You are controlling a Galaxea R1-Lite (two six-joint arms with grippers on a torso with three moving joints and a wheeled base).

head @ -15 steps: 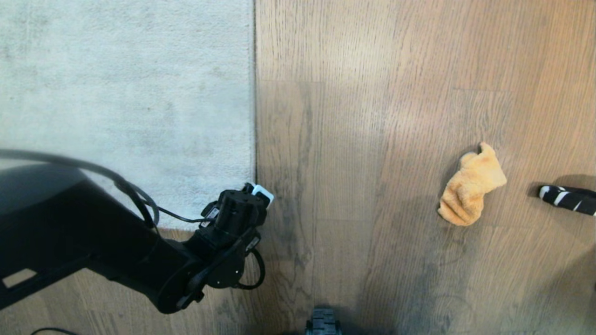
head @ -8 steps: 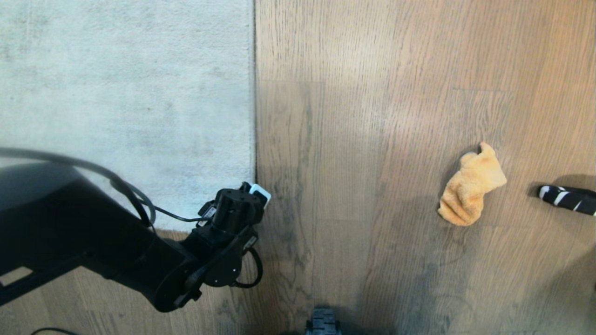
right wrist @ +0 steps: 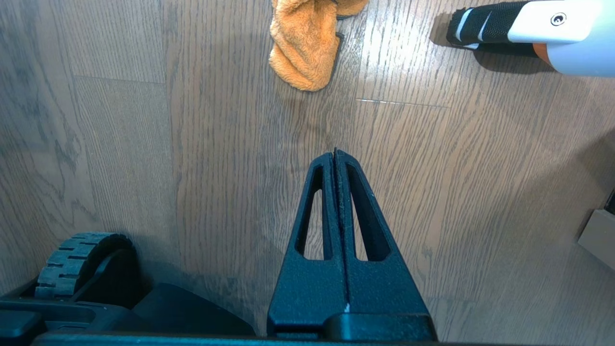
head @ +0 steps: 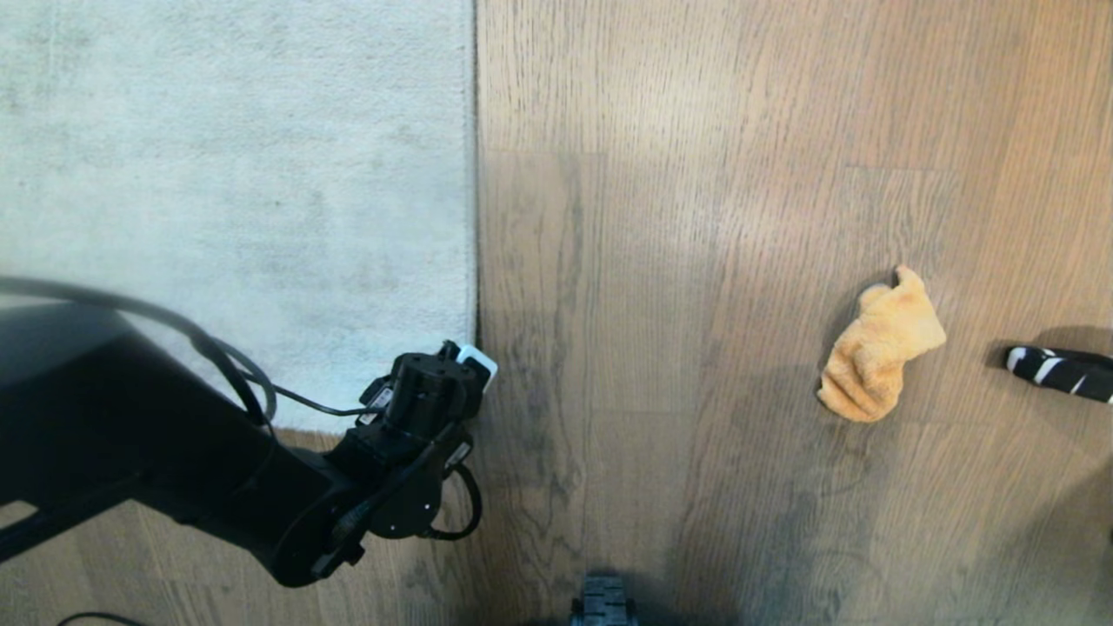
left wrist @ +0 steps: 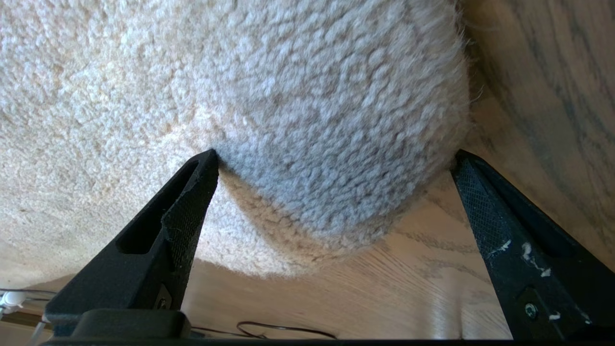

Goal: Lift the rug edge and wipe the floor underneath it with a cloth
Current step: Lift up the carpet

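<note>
Head view: your left gripper [head: 465, 369] has crept leftward over the last second onto the near right corner of the light grey short-pile rug [head: 243, 191]. In the left wrist view its jaws stand wide, straddling the rug edge [left wrist: 336, 230], gripping nothing; you are now placed to close and lift. The orange-tan fluffy cloth [head: 878, 348] lies well to the right on the grey-brown wood-grain floor [head: 652, 261]. The right gripper [right wrist: 336, 154] is closed, empty.

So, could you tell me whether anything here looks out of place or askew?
The cloth, lying crumpled on the floor well away from the rug edge. The rug's corner is rucked up too, between the open left gripper fingers.
</note>
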